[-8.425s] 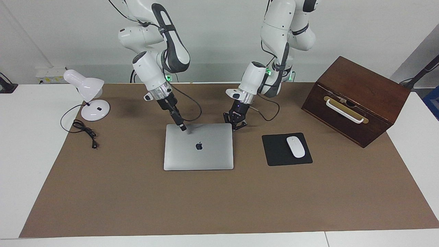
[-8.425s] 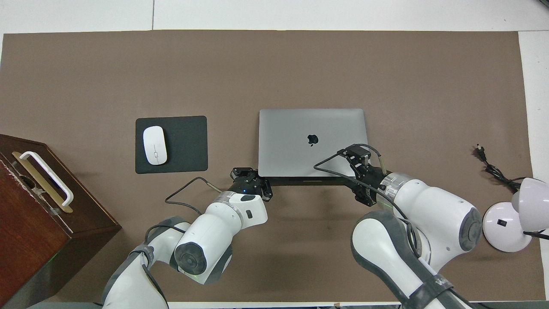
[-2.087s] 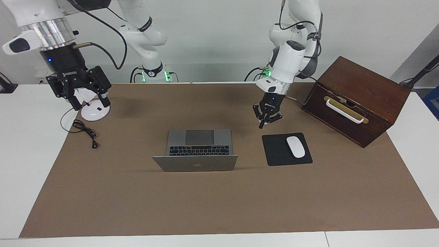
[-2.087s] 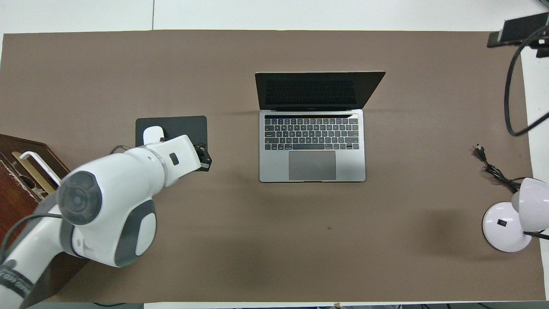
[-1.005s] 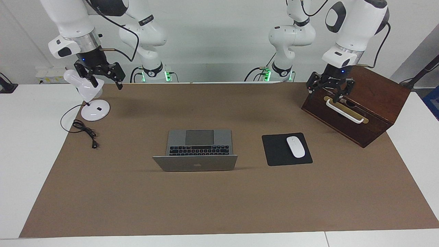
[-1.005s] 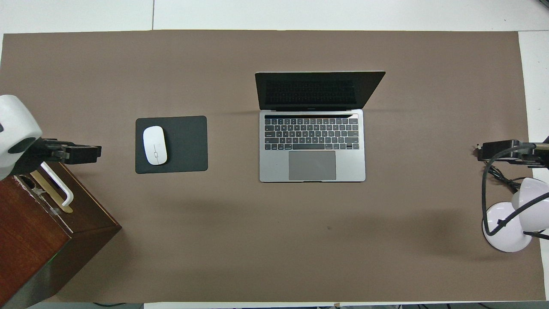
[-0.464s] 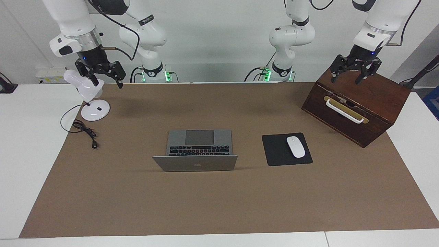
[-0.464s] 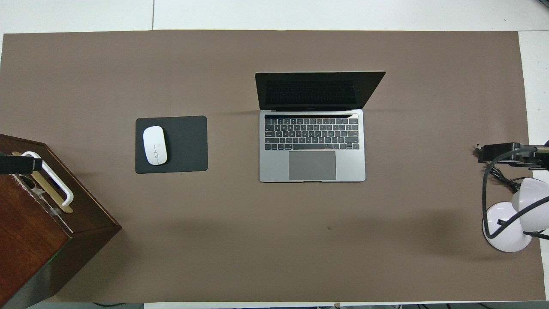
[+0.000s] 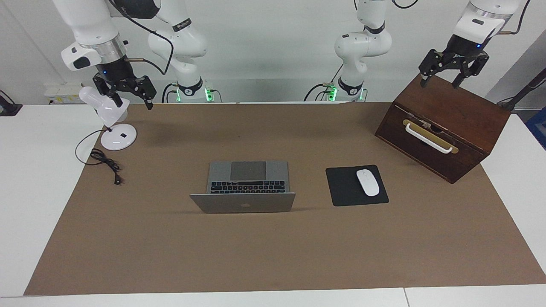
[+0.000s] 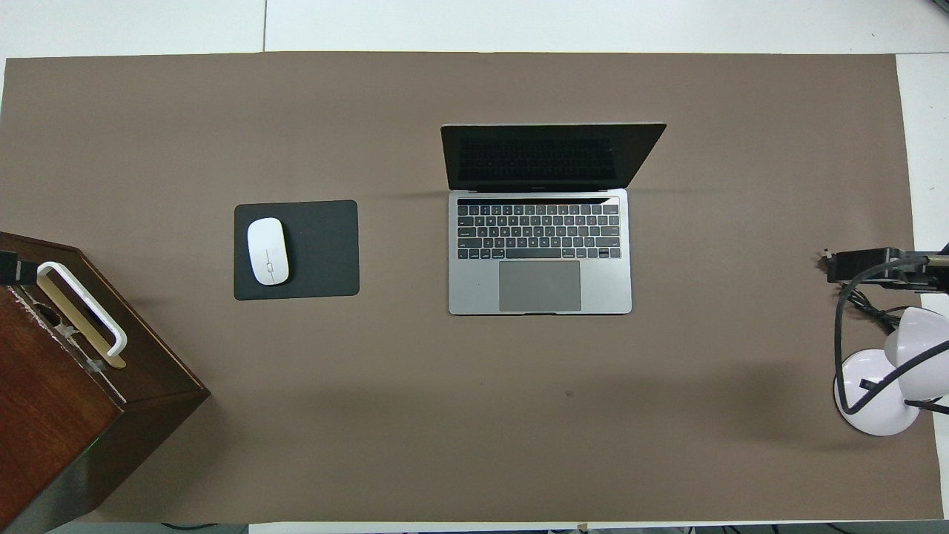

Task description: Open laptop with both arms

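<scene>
The silver-grey laptop [image 9: 247,183] stands open in the middle of the brown mat, its dark screen [image 10: 549,156] upright and its black keyboard and grey trackpad facing the robots. Both arms are raised and well away from it. My left gripper [image 9: 441,81] hangs open and empty over the top of the wooden box [image 9: 443,123]; only its tip [image 10: 7,267] shows in the overhead view. My right gripper [image 9: 132,102] hangs open and empty beside the white lamp's head [image 9: 104,104], over the middle of the mat's edge at the right arm's end, and its black fingers [image 10: 867,265] show in the overhead view.
A white mouse [image 9: 367,182] lies on a black mouse pad [image 9: 341,187] beside the laptop, toward the left arm's end. The wooden box has a white handle [image 9: 428,138]. The lamp's base [image 9: 118,137] and its black cable [image 9: 104,162] lie at the right arm's end.
My left gripper has risen from the laptop's front edge to above the box's top, toward the table's end. The right gripper has risen from the laptop to beside the lamp's head. The laptop was closed and is now open.
</scene>
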### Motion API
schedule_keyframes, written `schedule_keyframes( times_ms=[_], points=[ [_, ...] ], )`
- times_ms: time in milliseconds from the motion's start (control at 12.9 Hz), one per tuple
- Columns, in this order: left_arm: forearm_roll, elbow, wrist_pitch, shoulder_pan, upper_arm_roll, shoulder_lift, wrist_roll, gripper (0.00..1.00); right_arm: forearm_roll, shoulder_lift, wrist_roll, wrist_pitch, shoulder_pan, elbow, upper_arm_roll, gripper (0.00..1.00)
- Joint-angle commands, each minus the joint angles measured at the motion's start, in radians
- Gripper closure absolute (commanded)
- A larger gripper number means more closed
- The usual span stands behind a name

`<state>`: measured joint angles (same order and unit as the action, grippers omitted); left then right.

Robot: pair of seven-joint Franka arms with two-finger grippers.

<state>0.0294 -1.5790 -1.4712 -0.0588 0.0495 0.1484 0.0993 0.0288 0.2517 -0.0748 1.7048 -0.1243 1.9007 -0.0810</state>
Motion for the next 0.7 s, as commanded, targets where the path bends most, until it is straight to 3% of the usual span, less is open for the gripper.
schedule_keyframes(
  times_ms=[0,618],
  points=[
    [-0.023,-0.007,-0.003,0.011,0.001,-0.012,-0.023,0.0,-0.006,0.017,0.107,0.01,-0.015,0.015,-0.005,0.0],
    [-0.019,-0.084,0.04,0.008,0.001,0.037,-0.023,0.0,-0.006,0.017,0.113,-0.007,-0.015,0.02,-0.005,0.0]
  ],
)
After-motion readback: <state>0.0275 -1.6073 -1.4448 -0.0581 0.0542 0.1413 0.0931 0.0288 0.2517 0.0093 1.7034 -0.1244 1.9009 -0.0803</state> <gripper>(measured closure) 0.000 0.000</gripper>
